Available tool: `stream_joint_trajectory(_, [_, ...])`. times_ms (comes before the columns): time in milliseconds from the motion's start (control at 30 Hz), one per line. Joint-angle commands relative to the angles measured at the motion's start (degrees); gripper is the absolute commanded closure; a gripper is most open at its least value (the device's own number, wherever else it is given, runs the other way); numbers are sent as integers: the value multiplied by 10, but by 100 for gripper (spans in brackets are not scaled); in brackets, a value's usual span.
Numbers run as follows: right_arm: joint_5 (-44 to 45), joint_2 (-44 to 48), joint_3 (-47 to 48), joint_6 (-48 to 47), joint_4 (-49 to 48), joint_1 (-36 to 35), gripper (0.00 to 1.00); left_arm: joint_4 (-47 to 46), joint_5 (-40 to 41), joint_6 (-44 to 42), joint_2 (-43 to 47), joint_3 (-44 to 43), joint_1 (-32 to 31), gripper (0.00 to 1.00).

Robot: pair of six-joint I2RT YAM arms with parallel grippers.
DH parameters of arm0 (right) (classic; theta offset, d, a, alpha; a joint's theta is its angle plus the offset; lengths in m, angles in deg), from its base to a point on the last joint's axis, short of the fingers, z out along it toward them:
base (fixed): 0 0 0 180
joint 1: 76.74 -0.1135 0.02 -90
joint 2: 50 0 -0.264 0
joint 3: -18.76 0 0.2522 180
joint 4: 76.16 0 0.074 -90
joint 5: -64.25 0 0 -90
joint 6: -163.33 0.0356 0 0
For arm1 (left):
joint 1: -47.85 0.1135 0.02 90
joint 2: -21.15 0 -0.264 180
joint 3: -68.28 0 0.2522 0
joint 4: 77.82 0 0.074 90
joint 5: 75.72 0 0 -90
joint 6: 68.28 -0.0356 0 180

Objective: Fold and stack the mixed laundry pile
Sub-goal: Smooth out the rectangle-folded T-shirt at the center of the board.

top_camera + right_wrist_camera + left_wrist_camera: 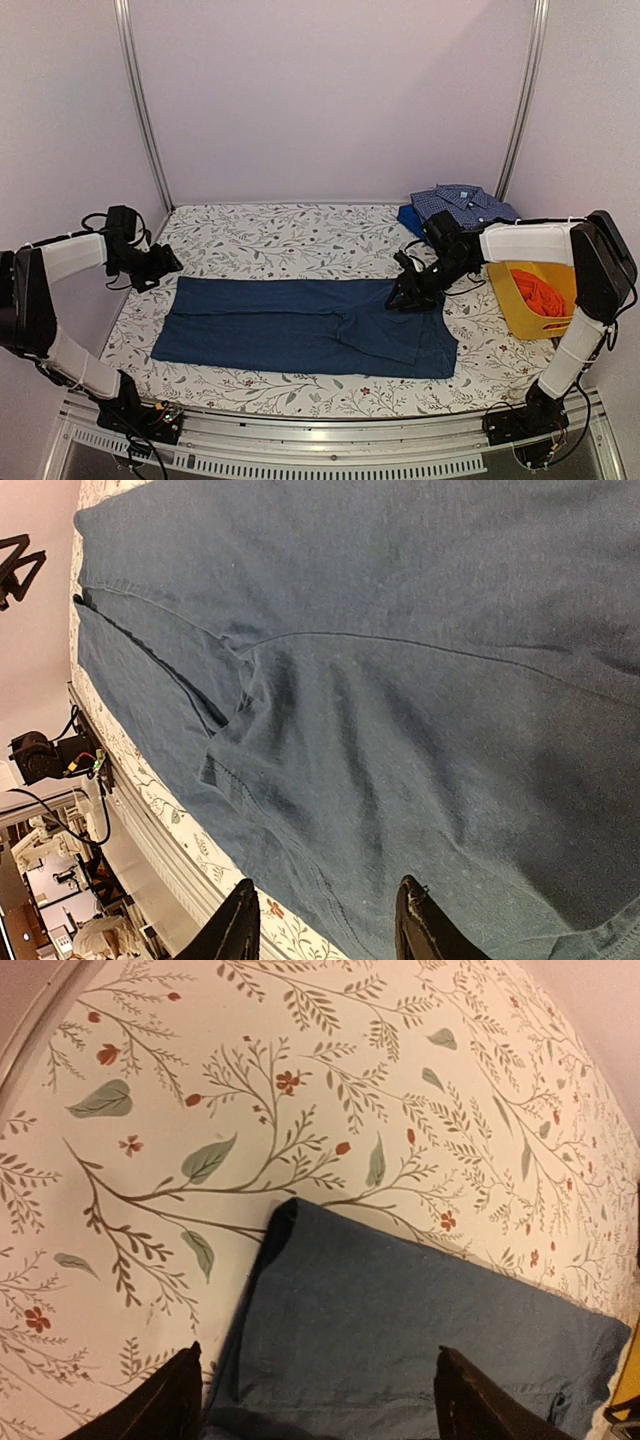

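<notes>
Since the dark navy trousers [300, 325] are laid flat and lengthwise across the floral-patterned desk [280, 235], the step in hand is judged to be a fold of this garment end over end. The left hand [165, 262] is held just over the far left corner of the cloth, its fingers [170, 1400] spread wide and nothing grasped. The right hand [410, 292] is set at the far edge near the right end, its jaws partly apart over flat fabric, with no cloth seen pinched.

For a clean fold, both layers at the corner should be caught together by the left hand, low against the desk, so that no layer is left behind. The lifted end should be carried straight along the garment's length, the edges kept in line, while the other end is pinned by the right hand. Creases near the seat should be smoothed afterwards.

The blue small-check button shirt [460, 205] is seen at the far right corner, and the red-orange cloth piece [535, 285] lies in the yellow plastic basket [515, 308].
</notes>
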Motion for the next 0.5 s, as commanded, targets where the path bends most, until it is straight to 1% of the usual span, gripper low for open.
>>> stream_joint_trajectory(0, [20,-5,-23,-11,0,-2,55,-24,-96,-11,4,26,89,24])
stream_joint_trajectory(33, [22,-5,-30,-11,-1,-2,55,-34,-127,-15,-6,25,98,28])
stream_joint_trajectory(67, [23,-4,-38,-11,-2,-2,56,-44,-142,-17,-18,23,103,30])
stream_joint_trajectory(167, [31,-1,-62,-9,-3,-2,58,-86,-174,-24,-49,20,103,34])
stream_joint_trajectory(233, [36,0,-74,-6,-6,-2,61,-102,-175,-27,-70,13,103,34])
stream_joint_trajectory(300, [44,-1,-82,-1,-9,-2,64,-108,-154,-28,-90,4,102,32])
stream_joint_trajectory(367, [46,-4,-85,4,-11,-2,64,-114,-130,-34,-105,-3,103,30])
stream_joint_trajectory(467, [48,-8,-84,8,-12,-2,65,-128,-130,-47,-128,-10,102,31])
